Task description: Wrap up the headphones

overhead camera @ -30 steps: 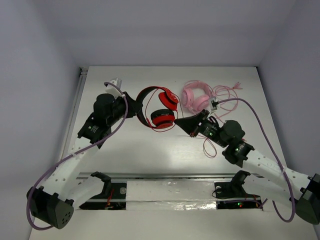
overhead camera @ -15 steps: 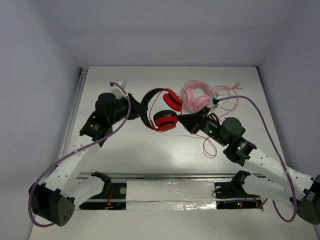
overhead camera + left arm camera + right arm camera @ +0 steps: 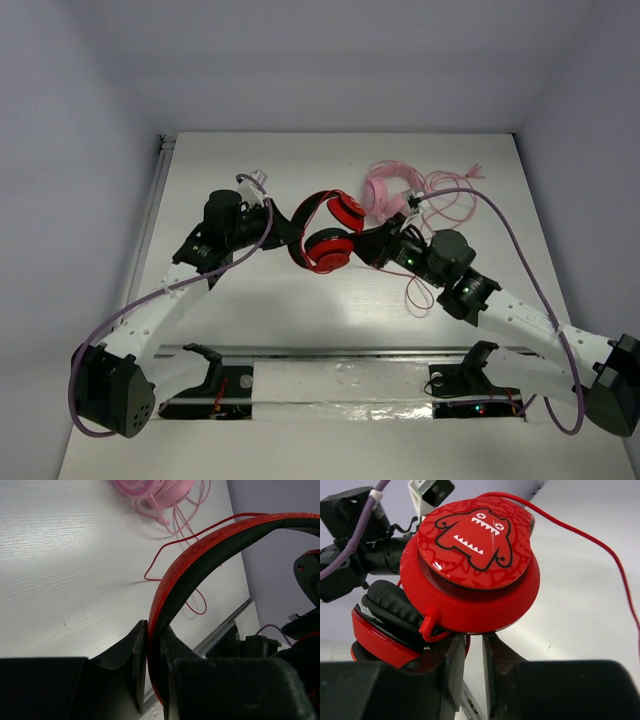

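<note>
The red headphones (image 3: 325, 228) hung over the middle of the table (image 3: 330, 310), near the pink headphones (image 3: 388, 188); the headband (image 3: 200, 560) looked light and stiff, a good place to hold, while the thin red cable (image 3: 590, 540) looked limp and easy to tangle. The left gripper (image 3: 152, 635) was clamped on that headband, arm stretched inward. The right gripper (image 3: 474, 645) reached just under one ear cup (image 3: 475, 565), and I could not tell if it pinched anything.

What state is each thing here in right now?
left gripper: shut on the red headphones.
right gripper: slightly open, just beneath an ear cup.
red headphones: held by the headband, not wrapped.
red cable: loose, trailing over the table.
pink headphones: lying on the table, cable loose.
</note>
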`<state>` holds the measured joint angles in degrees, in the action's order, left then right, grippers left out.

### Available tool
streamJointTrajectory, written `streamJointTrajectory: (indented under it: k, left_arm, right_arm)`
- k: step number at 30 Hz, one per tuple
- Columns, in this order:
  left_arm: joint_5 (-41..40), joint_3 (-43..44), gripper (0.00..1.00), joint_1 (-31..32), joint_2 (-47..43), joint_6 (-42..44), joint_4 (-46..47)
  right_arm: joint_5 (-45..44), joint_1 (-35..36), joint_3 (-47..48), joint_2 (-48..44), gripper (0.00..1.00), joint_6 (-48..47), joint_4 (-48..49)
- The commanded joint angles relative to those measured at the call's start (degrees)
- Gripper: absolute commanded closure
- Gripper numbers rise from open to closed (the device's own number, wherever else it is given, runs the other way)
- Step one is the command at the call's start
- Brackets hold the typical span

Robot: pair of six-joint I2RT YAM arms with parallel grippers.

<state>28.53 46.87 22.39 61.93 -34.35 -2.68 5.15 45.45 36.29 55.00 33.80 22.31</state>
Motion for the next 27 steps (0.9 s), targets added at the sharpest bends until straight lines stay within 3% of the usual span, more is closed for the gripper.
streamJointTrajectory:
  k: [1, 9, 14, 18, 25, 26, 27]
  left_arm:
    - [6.37, 0.06, 1.00, 0.81, -1.99, -1.68, 6.63]
    - [-1.20, 0.77, 1.00, -0.95, -3.22, -7.83, 6.81]
    - [-0.76, 1.11, 1.00, -1.47, -2.34, -9.86, 7.95]
    - [-1.29, 1.91, 1.00, -3.75, -3.22, -9.33, 6.54]
    - [-0.32, 3.05, 1.00, -6.66, -4.01, -9.16, 5.40]
    - [-0.32, 3.22, 1.00, -6.66, -4.10, -9.07, 5.32]
    - [-0.23, 3.40, 1.00, -6.66, -4.10, -9.07, 5.14]
  right_arm:
    - [3.46, -0.01, 3.52, 1.33, 0.74, -0.32, 0.38]
    - [2.41, -0.01, -1.39, -1.65, 0.53, 1.18, -3.58]
    - [2.06, -0.01, -2.98, -2.35, 0.44, 1.09, -5.69]
    - [-0.13, -0.01, -3.16, -4.55, 0.30, -0.05, -8.59]
    - [-3.21, -0.01, -4.56, -8.33, 0.30, -1.19, -12.11]
    - [-4.61, -0.01, -4.74, -8.42, 0.33, -1.11, -12.20]
    - [-4.79, -0.01, -4.83, -7.99, 0.48, -1.02, -12.28]
